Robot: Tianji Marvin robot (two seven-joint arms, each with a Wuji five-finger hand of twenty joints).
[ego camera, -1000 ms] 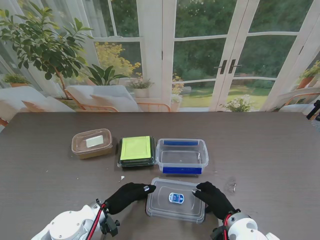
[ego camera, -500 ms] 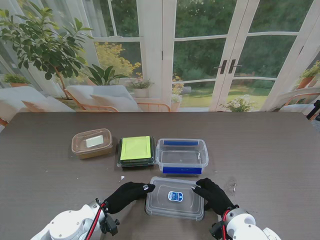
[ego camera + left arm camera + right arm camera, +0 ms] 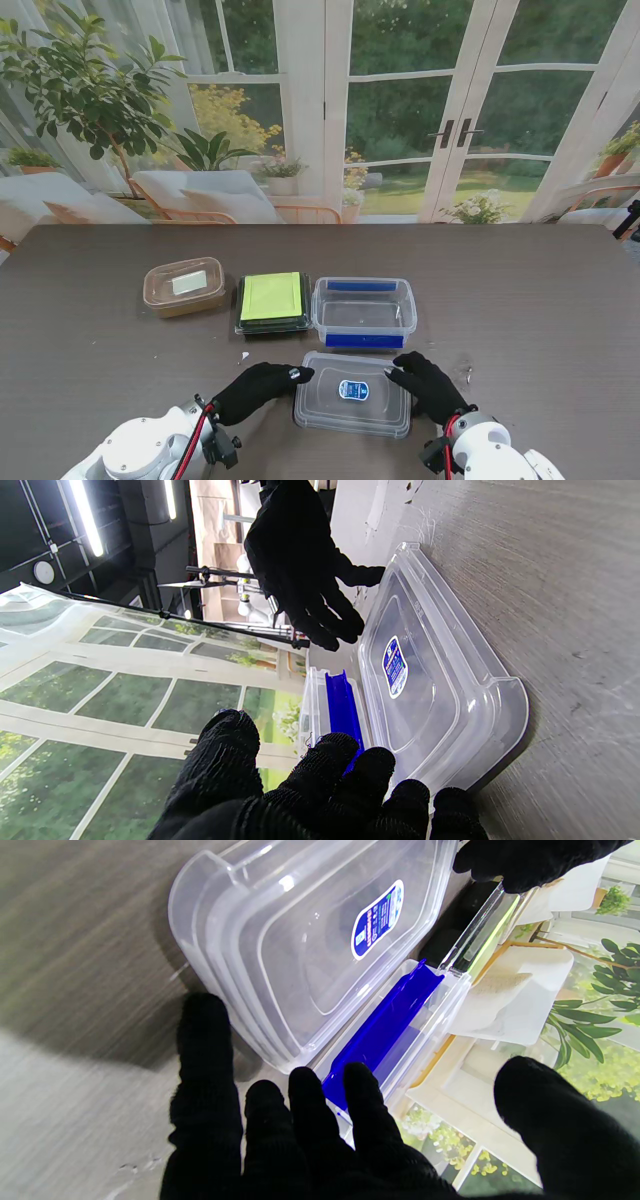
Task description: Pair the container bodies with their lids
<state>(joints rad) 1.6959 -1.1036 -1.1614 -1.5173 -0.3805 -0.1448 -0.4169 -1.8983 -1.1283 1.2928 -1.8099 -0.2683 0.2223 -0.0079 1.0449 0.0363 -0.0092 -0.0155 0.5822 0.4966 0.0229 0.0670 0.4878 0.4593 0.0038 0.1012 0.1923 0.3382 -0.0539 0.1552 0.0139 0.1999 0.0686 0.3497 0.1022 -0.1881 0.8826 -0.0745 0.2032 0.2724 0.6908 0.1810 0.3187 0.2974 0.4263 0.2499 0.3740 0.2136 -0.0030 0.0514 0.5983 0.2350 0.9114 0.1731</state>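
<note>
Table (image 3: 560,300) of dark wood grain fills the lower half of the stand view. Across its centre stand three containers: a clear tub with blue clips (image 3: 364,312) at centre, uncovered; a black tray with a green lid (image 3: 272,302) to its left; a brown tub with a clear lid (image 3: 184,287) further left. The clear lid with the blue label (image 3: 353,394) lies at lower centre, just nearer to me than the clear tub.

Over the last second this lid has shifted slightly toward the tub (a small move). The left hand (image 3: 258,391) and right hand (image 3: 428,385) flank its short edges, fingers spread; whether they grip it I cannot tell. Judgement: this last unmatched lid is being brought to its body; lifting and seating remain.
</note>
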